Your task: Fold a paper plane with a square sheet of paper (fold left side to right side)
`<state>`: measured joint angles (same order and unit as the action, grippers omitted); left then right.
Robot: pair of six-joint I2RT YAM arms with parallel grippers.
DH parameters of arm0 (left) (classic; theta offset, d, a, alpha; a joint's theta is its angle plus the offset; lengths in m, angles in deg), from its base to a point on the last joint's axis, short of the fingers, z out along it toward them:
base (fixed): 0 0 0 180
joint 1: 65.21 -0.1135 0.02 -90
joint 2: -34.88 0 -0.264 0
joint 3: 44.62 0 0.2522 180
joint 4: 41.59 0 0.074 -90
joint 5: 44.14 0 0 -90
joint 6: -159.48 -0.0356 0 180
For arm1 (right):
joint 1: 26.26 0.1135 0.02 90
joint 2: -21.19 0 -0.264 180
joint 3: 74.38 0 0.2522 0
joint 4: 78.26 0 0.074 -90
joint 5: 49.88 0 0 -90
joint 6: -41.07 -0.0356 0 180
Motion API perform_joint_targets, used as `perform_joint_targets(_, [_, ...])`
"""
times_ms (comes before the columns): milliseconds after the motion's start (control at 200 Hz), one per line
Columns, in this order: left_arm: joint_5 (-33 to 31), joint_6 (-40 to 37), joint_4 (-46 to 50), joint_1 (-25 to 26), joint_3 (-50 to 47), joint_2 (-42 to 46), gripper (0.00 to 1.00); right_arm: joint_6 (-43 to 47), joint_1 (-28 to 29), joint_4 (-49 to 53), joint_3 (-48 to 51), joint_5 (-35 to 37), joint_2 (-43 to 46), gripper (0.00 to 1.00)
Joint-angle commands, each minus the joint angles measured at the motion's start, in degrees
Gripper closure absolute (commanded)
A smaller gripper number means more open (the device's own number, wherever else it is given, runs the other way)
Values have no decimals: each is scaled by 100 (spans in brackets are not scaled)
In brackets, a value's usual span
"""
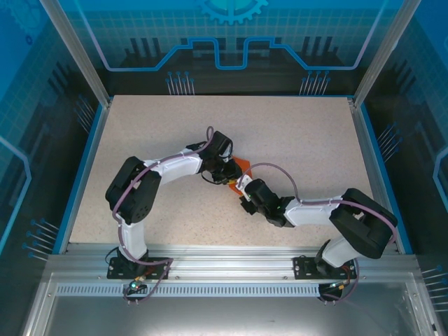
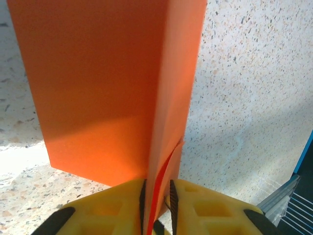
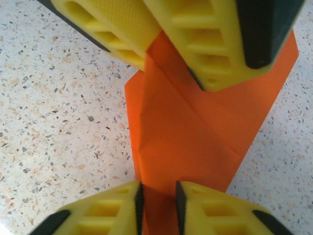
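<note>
Over table (image 1: 301, 133) | right hand (image 3: 158, 196) straddles orange paper (image 3: 181, 147) | left hand (image 2: 157, 191) straddles it, grip unclear

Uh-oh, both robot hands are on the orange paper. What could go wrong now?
The orange paper sits between the fingers of both the left gripper and the right gripper, close together; pulling apart might tear it. Its layers gape at the left gripper, so the fold might spring open.

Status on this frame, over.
Left tool astride folded bright orange paper sheet, jaws slightly apart. Right tool astride its opposite end, grip unclear. Tools crowded close together.
</note>
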<state>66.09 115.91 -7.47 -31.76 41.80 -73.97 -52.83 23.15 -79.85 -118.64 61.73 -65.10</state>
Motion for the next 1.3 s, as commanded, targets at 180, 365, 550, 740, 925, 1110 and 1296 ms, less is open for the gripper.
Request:
perform_joint_targets(180, [84,-227,312,-220,111,522,66,-50,-91,-119,-61,-196,49,92])
perform_joint_targets(365, [-46,-448,378,-314,38,909,50,-206,-223,-44,-61,-589,192,98])
perform_joint_targets(550, [-469,-583,248,-436,-472,1776,28,-473,-567,156,-61,-1398,326,100])
perform_joint_targets(740, [-512,-477,44,-471,-1131,2134,32,-1035,-1080,99,24,-2475,427,100])
perform_joint_targets(925, [-119,-206,-615,-347,-1467,1574,53,-1495,-1545,-205,167,-3312,389,100])
perform_joint_targets(1110, [-20,-231,-623,-52,-910,799,61,-1696,-1843,-265,218,-3693,298,100])
perform_joint_targets(1296, [-1,-190,-577,71,-509,281,67,-1887,-2058,-433,253,-3986,93,100])
